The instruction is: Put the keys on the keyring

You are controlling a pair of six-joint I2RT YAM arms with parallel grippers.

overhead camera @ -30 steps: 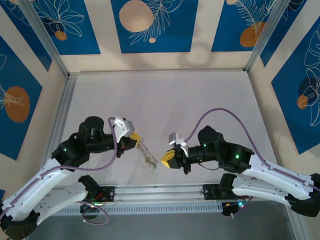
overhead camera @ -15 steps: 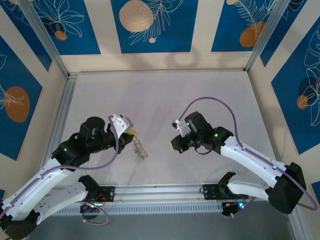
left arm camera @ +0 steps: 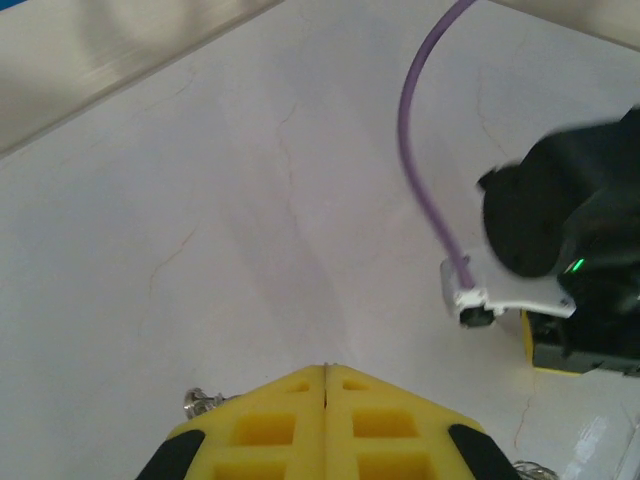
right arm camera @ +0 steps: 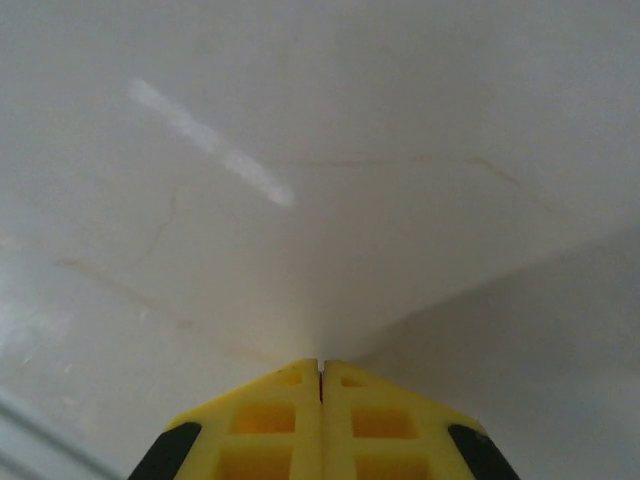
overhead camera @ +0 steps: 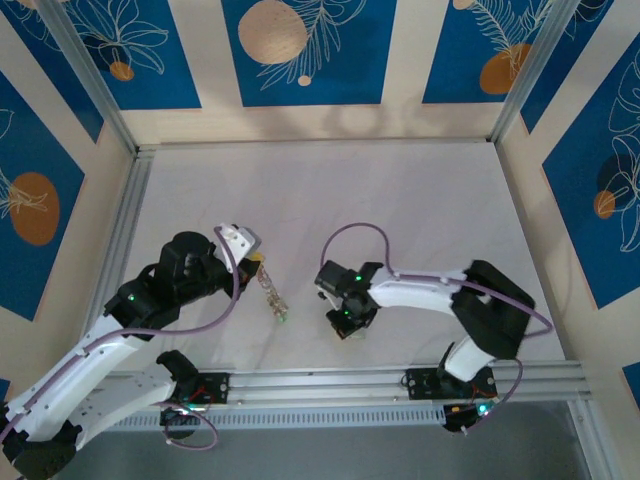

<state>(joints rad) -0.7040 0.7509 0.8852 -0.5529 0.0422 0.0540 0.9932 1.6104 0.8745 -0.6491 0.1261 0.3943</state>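
Note:
My left gripper (overhead camera: 262,268) is shut on the keyring, and a thin metal edge shows at its fingertips (left arm camera: 326,368). A silvery bunch of ring and keys (overhead camera: 271,296) hangs from it down toward the near edge and ends in a green-headed key (overhead camera: 283,318). A small metal bit (left arm camera: 200,402) pokes out left of the yellow fingers. My right gripper (overhead camera: 348,330) points down at the table to the right of the bunch, apart from it. It is shut (right arm camera: 320,363) with nothing showing between its fingers. Its yellow fingers (left arm camera: 545,345) appear in the left wrist view.
The white table (overhead camera: 400,210) stretches bare toward the back wall. A metal rail (overhead camera: 320,385) runs along the near edge just below both grippers. The right arm's purple cable (overhead camera: 355,232) loops above its wrist.
The right arm has swung left and tipped its gripper down to the table. The left gripper has drawn back a little, and the bunch now hangs closer to it.

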